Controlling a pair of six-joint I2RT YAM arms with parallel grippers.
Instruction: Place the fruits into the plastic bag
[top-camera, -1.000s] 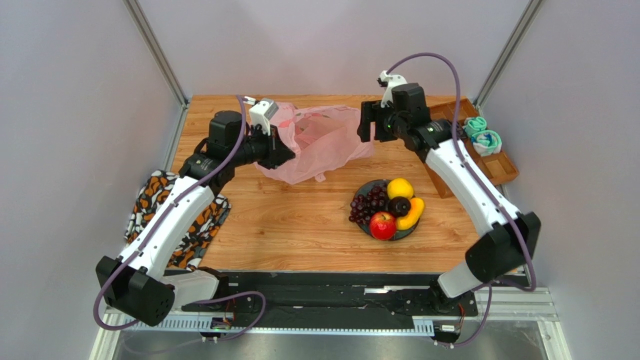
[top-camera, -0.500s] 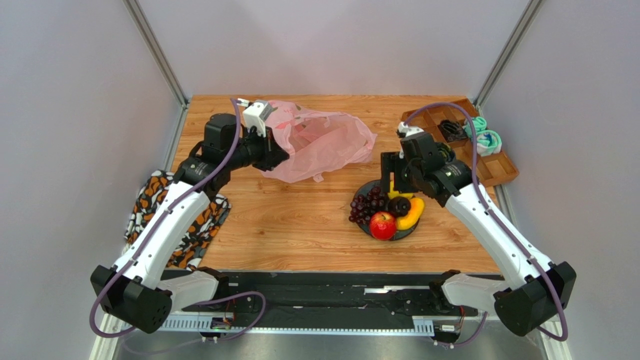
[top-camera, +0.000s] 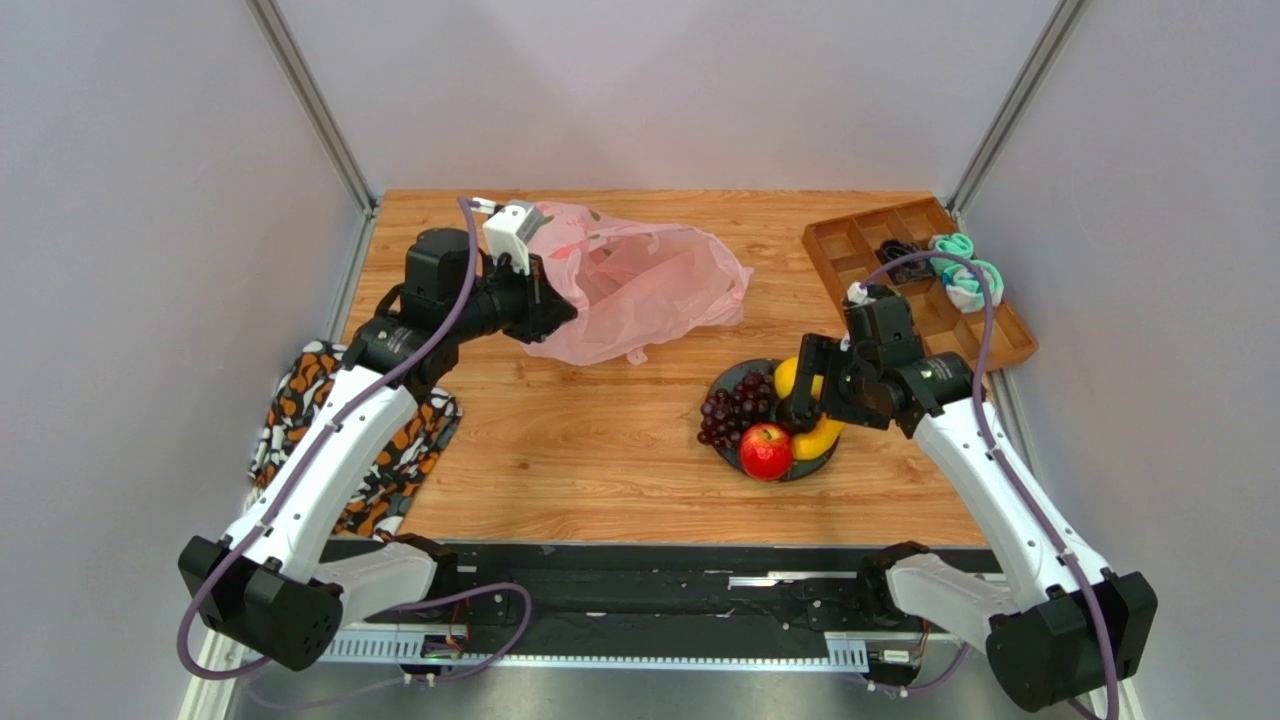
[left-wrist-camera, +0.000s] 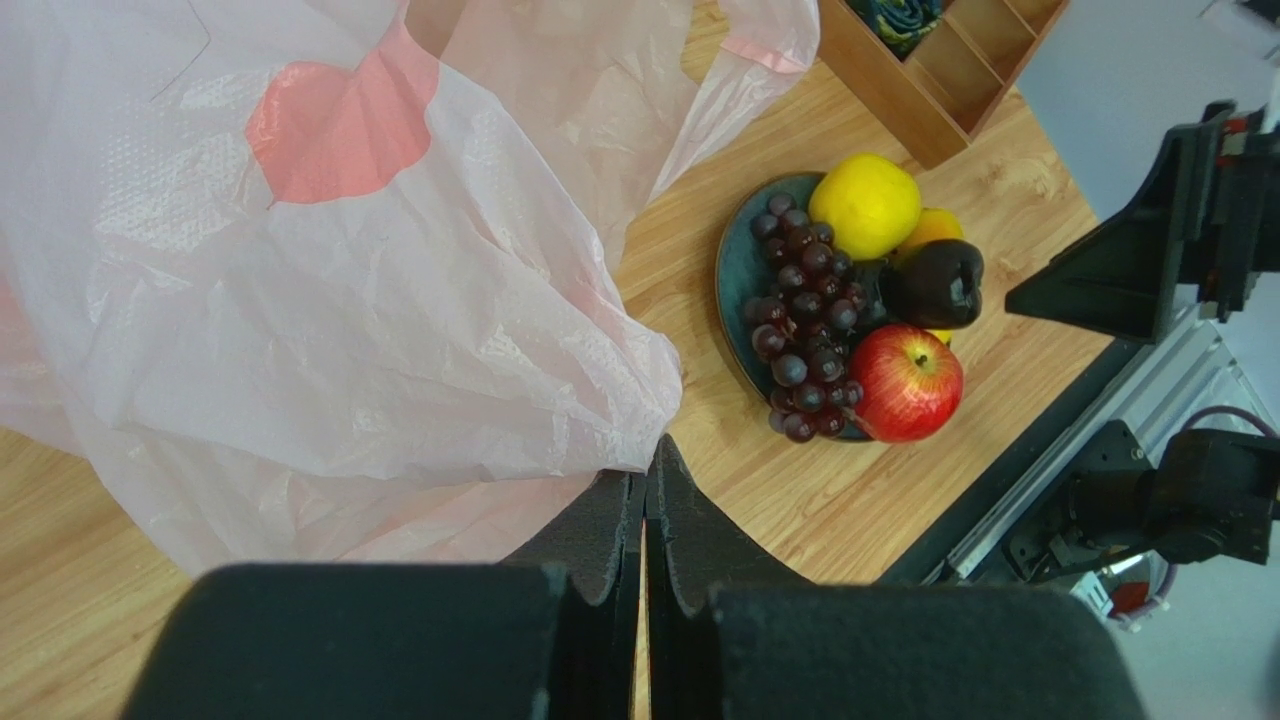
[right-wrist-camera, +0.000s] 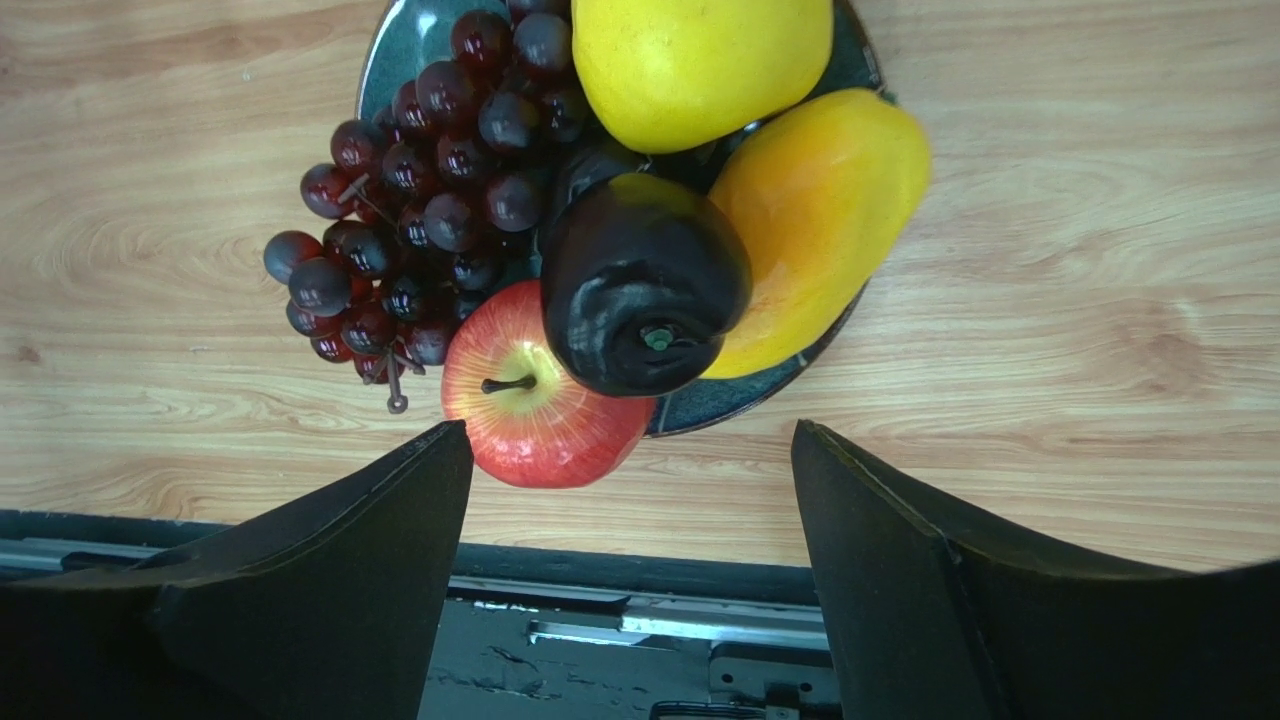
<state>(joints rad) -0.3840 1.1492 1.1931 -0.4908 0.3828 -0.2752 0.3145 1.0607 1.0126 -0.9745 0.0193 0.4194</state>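
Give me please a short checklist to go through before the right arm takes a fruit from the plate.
1. Open right gripper: ok, fingers wide apart.
2. Aim over a fruit: ok, the dark plum lies between its fingers in the wrist view.
3. Plum free to lift: ok, it sits on top; the red apple and mango beside it may shift.
4. Hold of the left gripper on the plastic bag: ok, shut on its edge.
5. Bag mouth open: cannot tell, the film is crumpled.
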